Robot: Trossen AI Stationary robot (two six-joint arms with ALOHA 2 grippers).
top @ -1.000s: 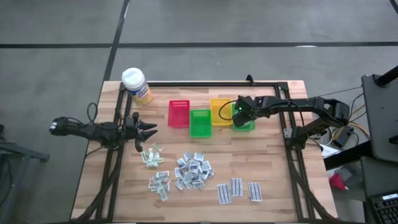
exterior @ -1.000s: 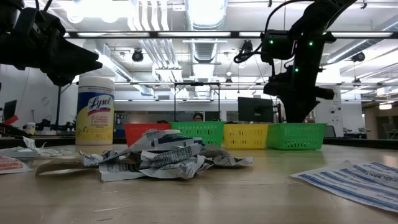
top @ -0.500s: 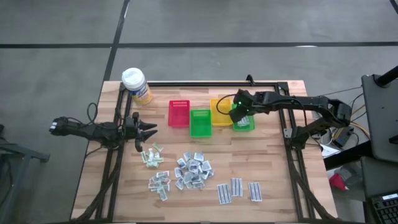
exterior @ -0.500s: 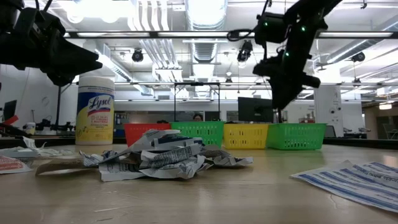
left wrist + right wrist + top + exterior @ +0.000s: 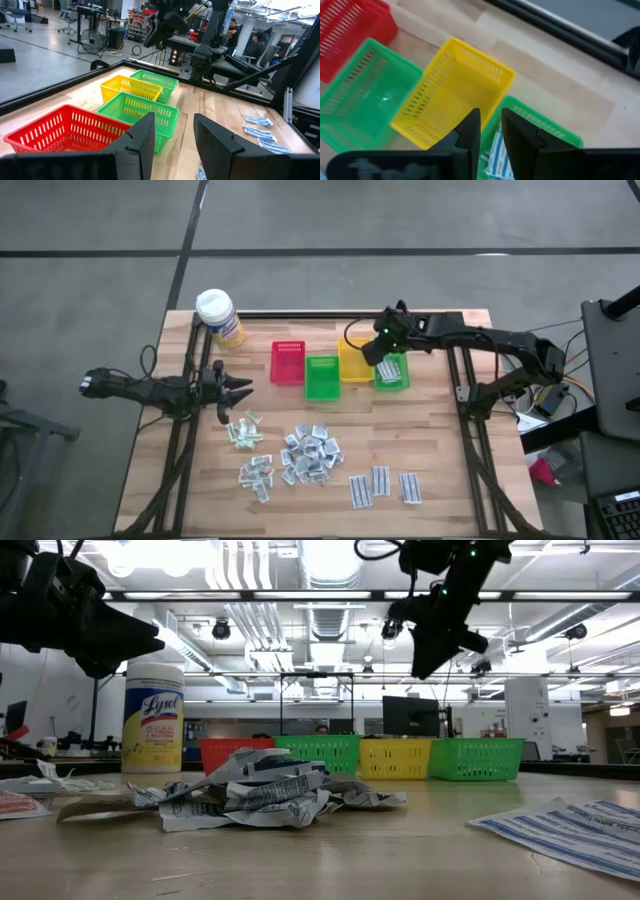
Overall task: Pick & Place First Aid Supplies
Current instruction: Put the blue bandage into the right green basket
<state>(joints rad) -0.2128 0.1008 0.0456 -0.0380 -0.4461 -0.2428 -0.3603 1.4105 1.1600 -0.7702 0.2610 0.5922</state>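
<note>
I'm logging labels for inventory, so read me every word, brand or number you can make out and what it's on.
"Lysol": on the yellow wipes canister, in the low view.
Smaller print on that canister: too small to read.
Print on the striped packets and the crinkly wrappers: too blurred to read.
The bins: no text.

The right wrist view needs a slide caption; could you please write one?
Right pincer above a green plastic basket holding blue-striped white strips.
</note>
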